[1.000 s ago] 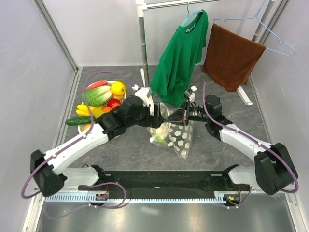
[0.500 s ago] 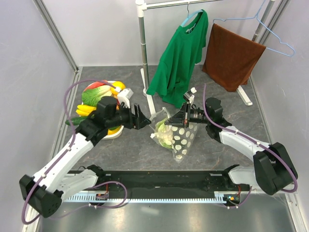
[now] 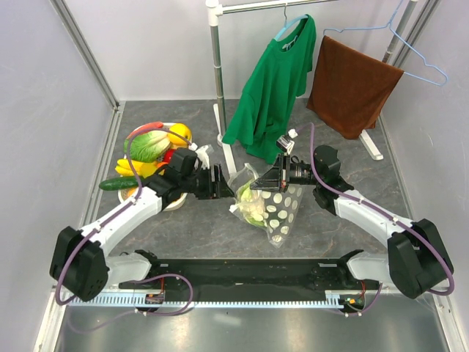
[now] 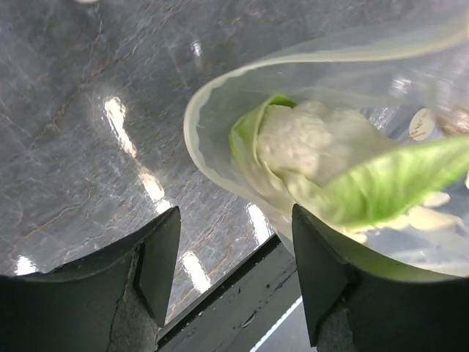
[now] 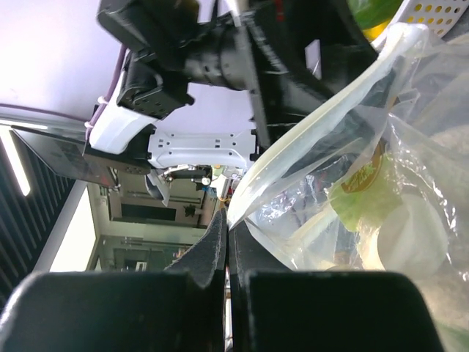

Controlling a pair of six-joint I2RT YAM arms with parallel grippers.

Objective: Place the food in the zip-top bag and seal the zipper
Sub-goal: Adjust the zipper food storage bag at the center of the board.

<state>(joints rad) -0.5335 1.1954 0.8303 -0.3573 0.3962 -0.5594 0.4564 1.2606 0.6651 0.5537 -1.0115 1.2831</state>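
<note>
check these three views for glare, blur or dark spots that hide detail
Left wrist: lights reflect as bright streaks on the glossy table, the left hand is dark and soft, the cauliflower is fairly sharp. Right wrist: the right hand is nearly black against a bright background, and the zip-top bag film glints and blurs what is inside. Top external: even light, faint shadows, no glare.

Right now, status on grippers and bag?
Right gripper shut on zip-top bag rim. Left gripper open at its mouth. Cauliflower inside. Nothing blocking.
</note>
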